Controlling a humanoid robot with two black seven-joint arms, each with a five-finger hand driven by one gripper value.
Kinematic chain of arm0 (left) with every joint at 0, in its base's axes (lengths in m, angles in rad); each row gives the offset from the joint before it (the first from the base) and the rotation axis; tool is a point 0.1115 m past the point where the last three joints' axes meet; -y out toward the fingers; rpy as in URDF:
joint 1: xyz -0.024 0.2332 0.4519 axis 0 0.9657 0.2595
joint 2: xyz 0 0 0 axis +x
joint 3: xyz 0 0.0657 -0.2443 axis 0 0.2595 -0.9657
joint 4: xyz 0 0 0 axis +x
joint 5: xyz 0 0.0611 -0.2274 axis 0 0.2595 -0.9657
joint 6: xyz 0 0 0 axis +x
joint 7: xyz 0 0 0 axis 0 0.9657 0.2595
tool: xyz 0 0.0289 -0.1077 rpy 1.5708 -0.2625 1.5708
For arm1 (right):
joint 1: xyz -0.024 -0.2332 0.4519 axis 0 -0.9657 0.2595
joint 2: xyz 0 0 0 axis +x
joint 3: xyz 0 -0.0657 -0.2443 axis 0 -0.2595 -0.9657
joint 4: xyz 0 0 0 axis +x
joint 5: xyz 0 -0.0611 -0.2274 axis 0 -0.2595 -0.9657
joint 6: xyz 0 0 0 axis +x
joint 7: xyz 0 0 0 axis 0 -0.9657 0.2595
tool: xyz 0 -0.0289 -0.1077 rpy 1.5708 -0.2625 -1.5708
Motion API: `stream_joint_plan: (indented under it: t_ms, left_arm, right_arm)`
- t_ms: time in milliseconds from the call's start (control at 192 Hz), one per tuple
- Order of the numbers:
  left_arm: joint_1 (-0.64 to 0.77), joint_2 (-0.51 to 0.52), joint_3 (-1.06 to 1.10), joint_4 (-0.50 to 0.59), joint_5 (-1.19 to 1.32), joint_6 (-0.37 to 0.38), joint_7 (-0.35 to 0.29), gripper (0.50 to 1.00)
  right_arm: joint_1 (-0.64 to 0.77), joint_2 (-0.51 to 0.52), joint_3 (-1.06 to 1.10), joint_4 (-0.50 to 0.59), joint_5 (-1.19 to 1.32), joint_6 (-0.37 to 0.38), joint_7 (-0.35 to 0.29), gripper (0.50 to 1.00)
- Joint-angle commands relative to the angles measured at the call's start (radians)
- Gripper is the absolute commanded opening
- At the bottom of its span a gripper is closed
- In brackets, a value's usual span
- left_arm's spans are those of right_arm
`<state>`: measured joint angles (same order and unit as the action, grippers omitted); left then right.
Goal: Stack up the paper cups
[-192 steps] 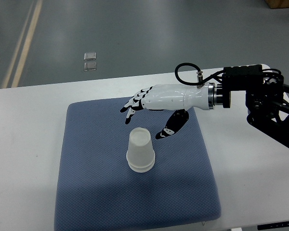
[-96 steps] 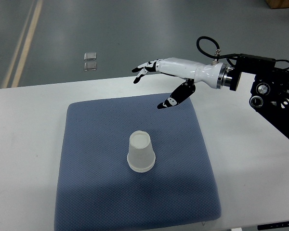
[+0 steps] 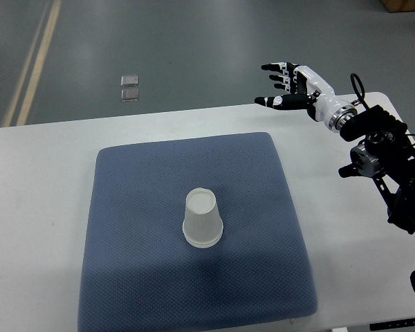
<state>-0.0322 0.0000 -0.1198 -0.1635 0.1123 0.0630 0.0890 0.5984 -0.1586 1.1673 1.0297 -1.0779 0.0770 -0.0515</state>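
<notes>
A stack of white paper cups [image 3: 202, 220] stands upside down near the middle of the blue-grey mat [image 3: 138, 277]. Two rims show at its base, one nested over the other. My right hand [image 3: 283, 83] is raised far off to the upper right, beyond the mat's far corner and over the table's back edge. Its fingers are spread and hold nothing. The black arm behind it runs down the right edge of the view. The left arm does not show.
The mat lies on a white table [image 3: 41, 207]. Grey floor lies beyond the table's back edge, with two small square plates [image 3: 129, 88] on it and a yellow line [image 3: 34, 62] at the left.
My right hand has pulled away from just above the cup stack, rising and swinging back to the upper right. The cups have stayed put.
</notes>
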Motion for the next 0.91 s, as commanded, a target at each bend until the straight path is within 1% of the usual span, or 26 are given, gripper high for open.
stream_joint_plan:
  t_ms: [0,47,167,298,360,501,663,903]
  left_arm:
    - [0.000,0.000,0.000,0.001,0.000,0.000,0.000,1.000]
    - [0.000,0.000,0.000,0.001,0.000,0.000,0.000,1.000]
    - [0.000,0.000,0.000,-0.001,0.000,0.000,0.000,1.000]
    - [0.000,0.000,0.000,0.001,0.001,0.000,0.000,1.000]
    - [0.000,0.000,0.000,-0.001,0.000,0.000,0.000,1.000]
    - [0.000,0.000,0.000,-0.001,0.000,0.000,0.000,1.000]
    - [0.000,0.000,0.000,-0.001,0.000,0.000,0.000,1.000]
    - [0.000,0.000,0.000,-0.001,0.001,0.000,0.000,1.000]
  right_arm:
    - [-0.012,0.014,-0.001,-0.006,0.089,-0.080,-0.034,0.911]
    - [-0.017,0.017,-0.006,-0.006,0.136,-0.117,-0.044,0.911]
    - [-0.026,0.020,-0.008,-0.008,0.230,-0.186,-0.042,0.911]
    - [-0.040,0.027,-0.012,-0.006,0.286,-0.298,-0.027,0.913]
    - [-0.043,0.039,-0.012,-0.006,0.286,-0.325,-0.011,0.913]
    - [-0.063,0.060,-0.018,-0.006,0.288,-0.324,0.028,0.913]
    - [-0.065,0.088,-0.024,0.015,0.286,-0.312,0.028,0.915]
    - [-0.074,0.090,-0.086,0.033,0.276,-0.270,0.030,0.917]
